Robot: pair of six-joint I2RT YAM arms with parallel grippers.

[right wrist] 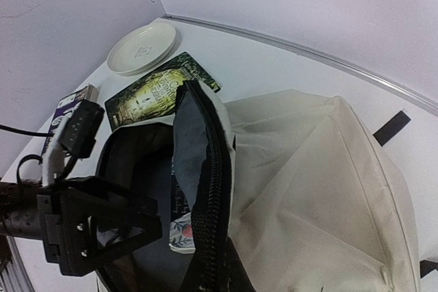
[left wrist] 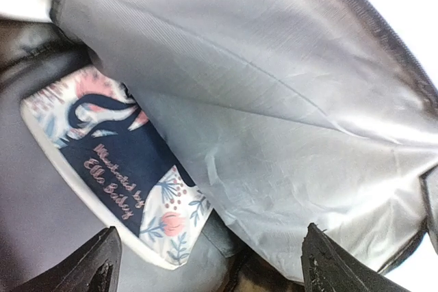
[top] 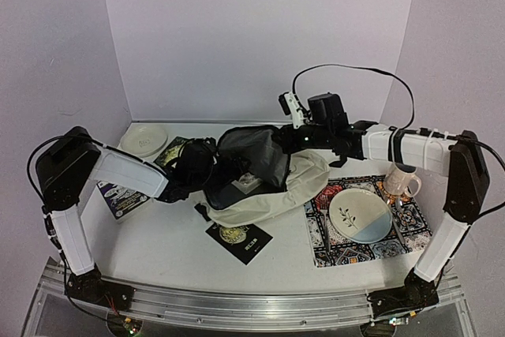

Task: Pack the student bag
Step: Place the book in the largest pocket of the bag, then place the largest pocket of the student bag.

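Observation:
The student bag (top: 280, 187), a cream backpack, lies mid-table with its zipped mouth held wide, dark lining showing. A floral navy-and-pink book (left wrist: 113, 169) lies inside it, and it also shows in the right wrist view (right wrist: 179, 232). My left gripper (top: 196, 168) is at the bag's mouth. In its own view the left gripper (left wrist: 215, 268) is open and empty, fingers apart above the book and the grey lining (left wrist: 274, 100). My right gripper (top: 282, 141) is shut on the bag's zipper edge (right wrist: 205, 189) and holds the flap lifted. Its fingertips are hidden behind the fabric.
A white plate (top: 144, 140) and a dark green book (top: 175, 150) lie at the back left. A purple-and-white book (top: 122, 197) lies under the left arm. A black book (top: 239, 238) lies in front of the bag. A patterned mat (top: 402, 238) on the right carries a plate (top: 360, 215) and a mug (top: 401, 181).

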